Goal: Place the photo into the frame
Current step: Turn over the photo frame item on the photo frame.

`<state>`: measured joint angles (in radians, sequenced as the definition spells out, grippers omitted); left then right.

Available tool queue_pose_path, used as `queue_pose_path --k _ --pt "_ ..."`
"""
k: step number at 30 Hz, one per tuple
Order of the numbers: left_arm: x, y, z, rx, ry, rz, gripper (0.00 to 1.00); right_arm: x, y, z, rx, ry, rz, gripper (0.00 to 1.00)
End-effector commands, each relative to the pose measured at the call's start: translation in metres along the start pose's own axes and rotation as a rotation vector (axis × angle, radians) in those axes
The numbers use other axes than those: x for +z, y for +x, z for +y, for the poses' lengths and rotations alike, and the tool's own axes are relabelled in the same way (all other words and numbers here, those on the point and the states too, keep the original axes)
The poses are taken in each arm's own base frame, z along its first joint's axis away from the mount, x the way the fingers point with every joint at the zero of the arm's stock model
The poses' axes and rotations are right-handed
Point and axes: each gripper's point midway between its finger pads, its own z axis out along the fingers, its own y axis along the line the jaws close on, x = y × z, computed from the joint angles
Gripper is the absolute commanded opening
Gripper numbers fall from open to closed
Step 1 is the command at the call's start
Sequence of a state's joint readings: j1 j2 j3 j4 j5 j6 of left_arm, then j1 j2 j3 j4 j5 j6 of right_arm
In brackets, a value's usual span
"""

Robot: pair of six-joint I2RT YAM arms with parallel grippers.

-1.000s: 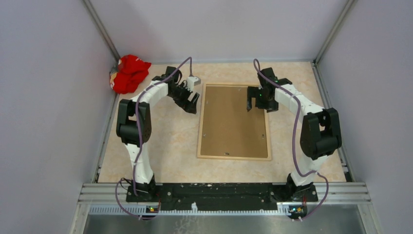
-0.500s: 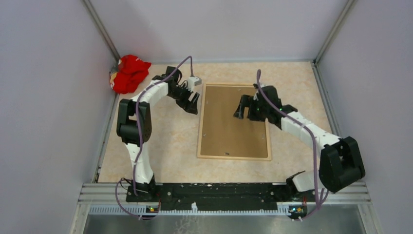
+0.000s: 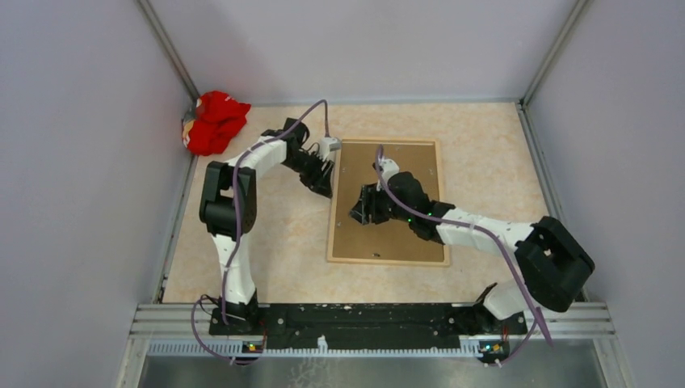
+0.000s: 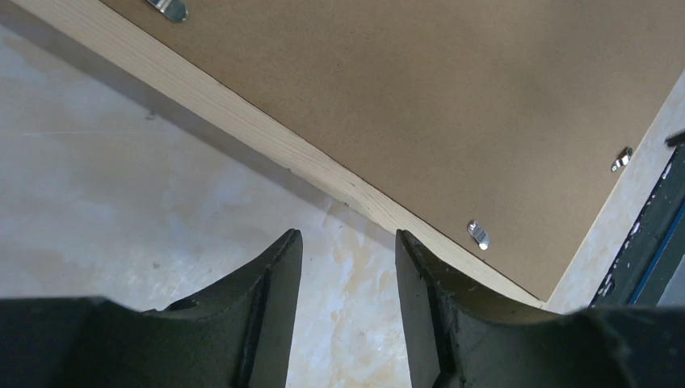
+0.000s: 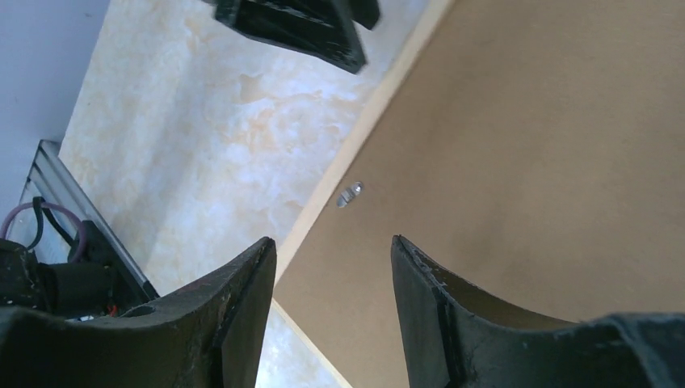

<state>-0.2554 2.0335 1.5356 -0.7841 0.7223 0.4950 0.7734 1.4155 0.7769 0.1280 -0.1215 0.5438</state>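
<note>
The right arm is sweeping in from the right side of the picture. Its right gripper (image 3: 361,212) is now hanging over the lower-left part of the brown backing board (image 3: 412,162), jaws narrowing to a half gap with nothing between them and a metal clip (image 5: 350,194) just ahead. Further up, the left gripper (image 3: 323,182) is edging in just beside the left rail of the frame (image 3: 388,260), jaws also narrowing and empty over the bare tabletop (image 3: 275,242). The frame is lying back-up in mid-picture. The photo is showing nowhere; whether it is sitting under the board, I cannot tell. Both arms seem to be converging on the left-edge clips. Far upper left, a red cloth (image 3: 214,121) is lying well apart.
</note>
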Motion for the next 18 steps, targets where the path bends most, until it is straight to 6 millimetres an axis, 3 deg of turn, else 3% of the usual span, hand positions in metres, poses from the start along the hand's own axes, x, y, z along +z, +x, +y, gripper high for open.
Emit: queue_pose_path --k 1,10,18 --pt "0.022 0.011 -0.004 -0.04 0.061 0.032 0.5 0.024 -0.002 0.024 -0.114 -0.072 -0.076 0.55" --pt "0.033 0.021 -0.01 -0.071 0.123 0.039 0.29 0.047 0.026 0.035 -0.208 -0.106 -0.019 0.55" --pt "0.036 0.028 -0.011 -0.092 0.136 0.055 0.19 0.057 0.042 0.034 -0.222 -0.128 0.039 0.55"
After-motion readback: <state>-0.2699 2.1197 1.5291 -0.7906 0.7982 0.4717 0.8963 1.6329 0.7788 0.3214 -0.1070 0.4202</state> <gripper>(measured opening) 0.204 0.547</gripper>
